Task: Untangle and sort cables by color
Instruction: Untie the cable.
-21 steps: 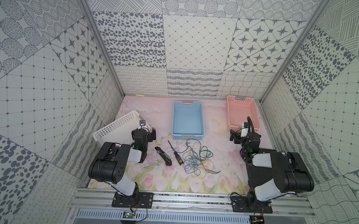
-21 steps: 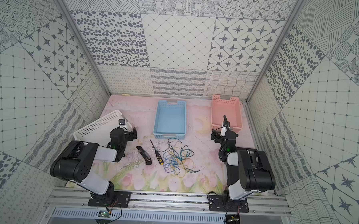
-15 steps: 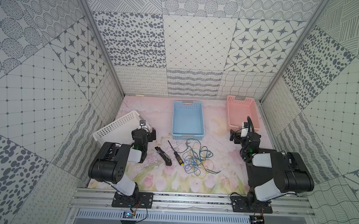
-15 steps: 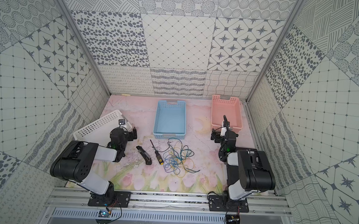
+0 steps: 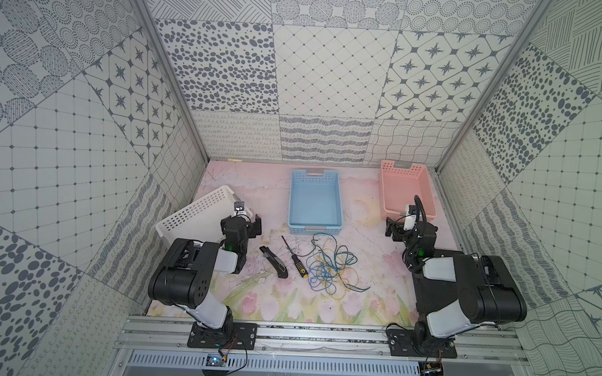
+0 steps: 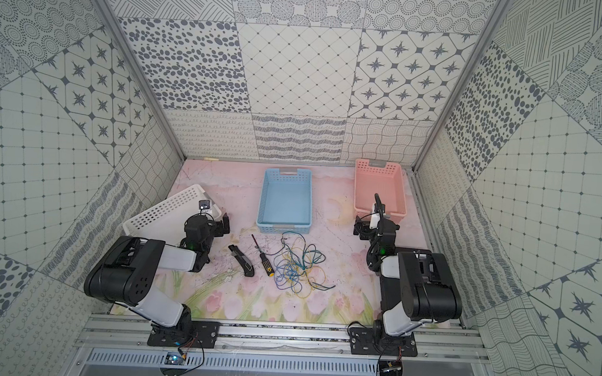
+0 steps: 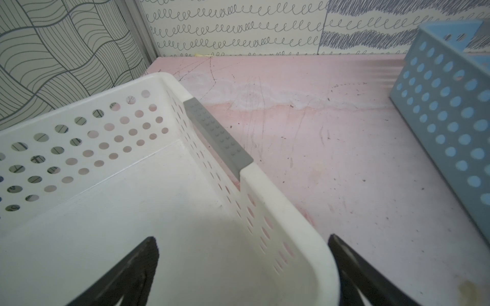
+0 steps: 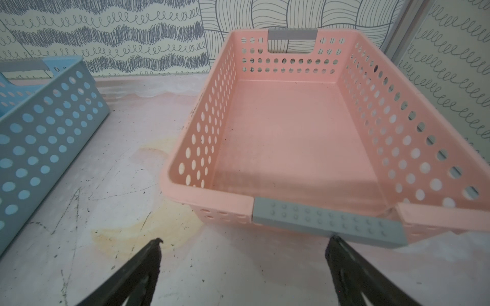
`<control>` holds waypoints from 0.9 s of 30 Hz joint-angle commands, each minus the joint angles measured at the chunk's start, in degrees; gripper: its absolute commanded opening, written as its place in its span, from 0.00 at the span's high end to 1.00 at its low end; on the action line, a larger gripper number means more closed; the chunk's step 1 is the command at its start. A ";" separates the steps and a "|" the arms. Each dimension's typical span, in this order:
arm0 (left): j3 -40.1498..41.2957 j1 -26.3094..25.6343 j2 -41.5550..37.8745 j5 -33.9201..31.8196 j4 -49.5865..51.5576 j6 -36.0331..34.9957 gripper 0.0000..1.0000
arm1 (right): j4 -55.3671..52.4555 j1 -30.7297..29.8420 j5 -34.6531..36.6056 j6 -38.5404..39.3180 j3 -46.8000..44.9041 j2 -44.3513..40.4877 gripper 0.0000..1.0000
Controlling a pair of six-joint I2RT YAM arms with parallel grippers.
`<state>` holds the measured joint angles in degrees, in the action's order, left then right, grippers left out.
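Midway between left gripper and right gripper, both gaping empty, we're targeting one loose outer loop of the cables, steering clear of the screwdriver beside them.

text: none legible | labels, brands, numbers: none legible | pale specks on black-and-yellow plastic screwdriver handle: too small to read

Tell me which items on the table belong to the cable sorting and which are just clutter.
For the job: tangled cables in blue, yellow and dark; blue basket, pink basket and white basket, probably the sorting bins.
Lying about: screwdriver; black tool beside it.
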<state>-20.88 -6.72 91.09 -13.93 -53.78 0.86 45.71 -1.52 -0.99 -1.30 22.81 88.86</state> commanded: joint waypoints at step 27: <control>-1.98 -0.37 -39.11 5.80 33.21 19.07 0.00 | -35.15 0.15 -5.51 -27.54 -5.59 -56.91 0.01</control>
<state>-22.02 -6.76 60.31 -13.30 -37.28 6.20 14.37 -1.48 -1.91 -17.89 18.85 33.74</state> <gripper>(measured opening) 0.999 0.989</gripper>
